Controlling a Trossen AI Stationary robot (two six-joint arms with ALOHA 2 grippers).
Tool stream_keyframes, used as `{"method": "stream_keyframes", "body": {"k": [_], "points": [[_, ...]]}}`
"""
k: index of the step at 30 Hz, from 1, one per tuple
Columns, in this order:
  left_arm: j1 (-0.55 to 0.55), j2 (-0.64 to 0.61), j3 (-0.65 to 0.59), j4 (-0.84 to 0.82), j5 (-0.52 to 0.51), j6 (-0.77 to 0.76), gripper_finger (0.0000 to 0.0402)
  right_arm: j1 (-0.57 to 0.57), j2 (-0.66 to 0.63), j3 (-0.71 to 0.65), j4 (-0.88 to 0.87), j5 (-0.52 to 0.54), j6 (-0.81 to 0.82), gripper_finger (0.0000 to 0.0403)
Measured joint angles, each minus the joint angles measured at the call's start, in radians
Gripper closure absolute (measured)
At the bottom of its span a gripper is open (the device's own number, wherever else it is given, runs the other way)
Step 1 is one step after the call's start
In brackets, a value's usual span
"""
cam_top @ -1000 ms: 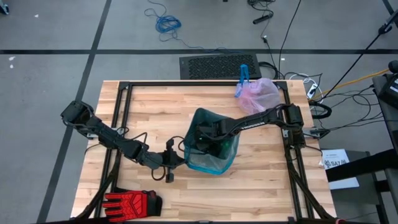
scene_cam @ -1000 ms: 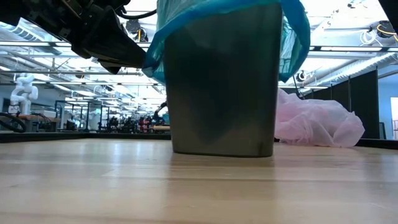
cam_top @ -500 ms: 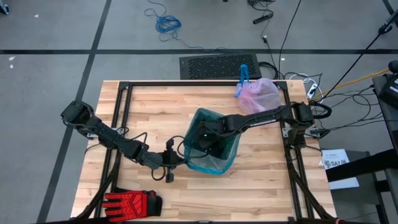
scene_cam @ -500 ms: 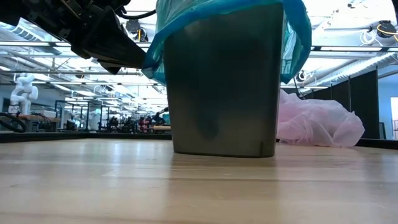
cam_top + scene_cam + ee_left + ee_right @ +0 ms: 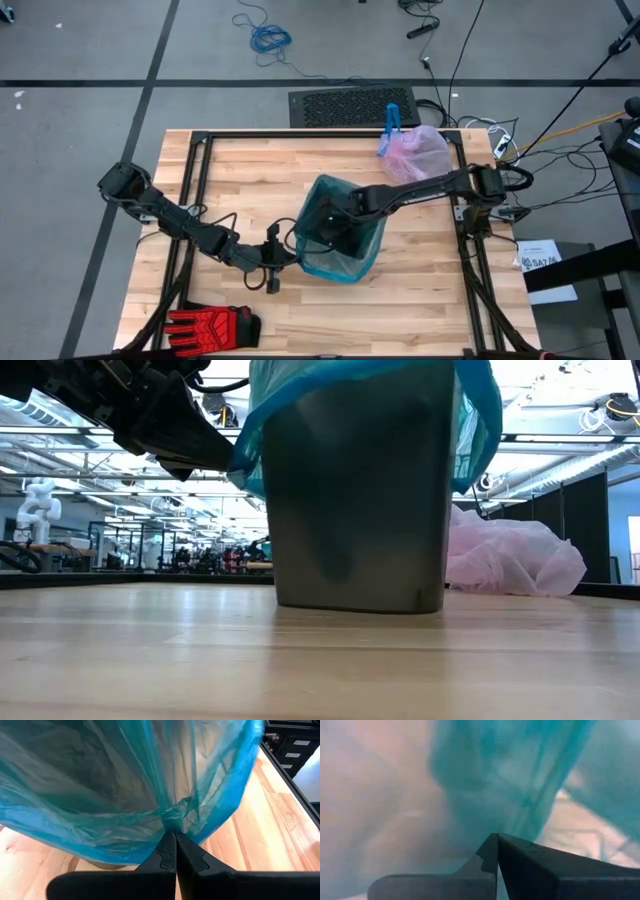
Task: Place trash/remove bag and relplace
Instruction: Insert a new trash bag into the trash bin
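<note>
Relining, in progress: teal bag point(image 5: 340, 235) draped over the bin point(image 5: 355, 500), old pink bag point(image 5: 415, 152) set aside behind; our left gripper point(image 5: 172, 836) pinches the rim, our right gripper point(image 5: 496, 840), fingers together, should press film down inside without tearing.

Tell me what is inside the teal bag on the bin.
The right claw reaches down inside the teal bag, shut. Teal plastic surrounds it in its wrist view. The bag's bottom and any contents are hidden by the arm and plastic.
</note>
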State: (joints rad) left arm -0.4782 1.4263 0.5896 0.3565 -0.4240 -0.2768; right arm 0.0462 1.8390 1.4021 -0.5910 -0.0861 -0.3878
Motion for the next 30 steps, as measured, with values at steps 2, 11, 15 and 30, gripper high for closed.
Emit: {"method": "stream_keyframes", "body": {"k": [2,11,15,30], "points": [[0.0,0.0,0.0,0.0,0.0,-0.002,0.0402,0.0,0.033,0.0,-0.007,-0.002,0.008,0.0403],[0.0,0.0,0.0,-0.001,0.0,-0.003,0.0402,0.033,-0.025,-0.002,-0.015,-0.017,0.02,0.0403],[0.0,0.0,0.0,0.0,0.0,-0.005,0.0402,0.04,-0.068,-0.001,-0.012,-0.01,0.036,0.0403],[0.0,0.0,0.0,0.0,0.0,-0.005,0.0402,0.023,-0.016,-0.001,-0.008,-0.026,0.074,0.0403]]}}
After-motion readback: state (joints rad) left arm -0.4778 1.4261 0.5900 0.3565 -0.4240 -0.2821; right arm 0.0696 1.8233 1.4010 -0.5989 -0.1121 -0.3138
